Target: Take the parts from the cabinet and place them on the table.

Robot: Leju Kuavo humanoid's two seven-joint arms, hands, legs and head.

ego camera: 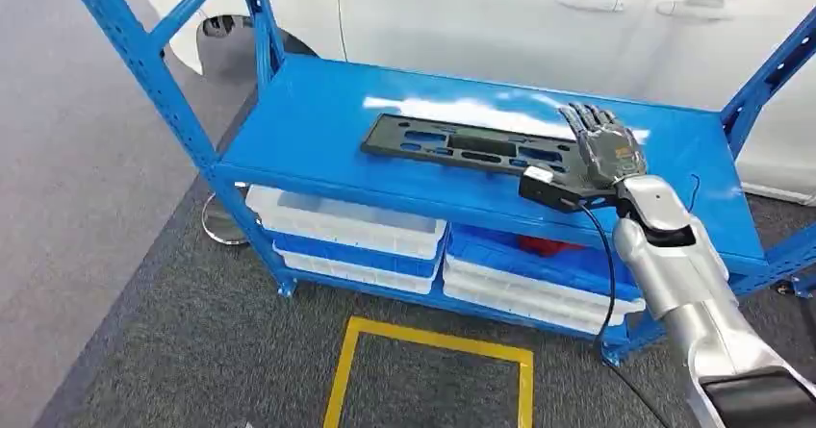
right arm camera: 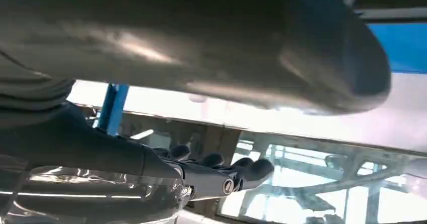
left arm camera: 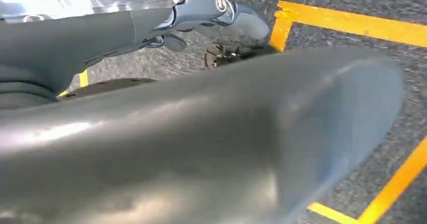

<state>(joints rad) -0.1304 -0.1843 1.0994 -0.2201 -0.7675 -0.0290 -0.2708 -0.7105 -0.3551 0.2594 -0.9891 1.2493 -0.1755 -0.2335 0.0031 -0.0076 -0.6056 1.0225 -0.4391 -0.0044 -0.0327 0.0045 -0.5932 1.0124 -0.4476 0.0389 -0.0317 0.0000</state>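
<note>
**A:** Starting at your left: what is listed first?

**B:** Item one, a grey carpeted floor (ego camera: 144,351), with a paler strip along its left side. Item two, the blue rack (ego camera: 318,111), its uprights slanting in at both edges of your head view. Item three, a yellow square outline (ego camera: 428,346) taped on the floor in front of the rack.

**A:** And on the rack itself?

**B:** On the top shelf you have one long black part (ego camera: 462,144), flat, with slots cut through it, lying lengthwise near the middle. On the shelf below, white trays (ego camera: 346,226) stacked at left and right; something red shows in the right-hand stack, too hidden to name.

**A:** Where is your right hand?

**B:** The right hand (ego camera: 601,144) is over the right end of the black part, palm down, fingers stretched out and apart, gripping nothing. Whether it touches the part you cannot tell. Its silver arm comes up from the lower right.

**A:** And the left hand?

**B:** The left hand (left arm camera: 216,10) hangs over the carpet and yellow tape. Whether its fingers are spread or curled cannot be made out.

**A:** Behind the rack?

**B:** A white car (ego camera: 539,14), door handles visible.
</note>
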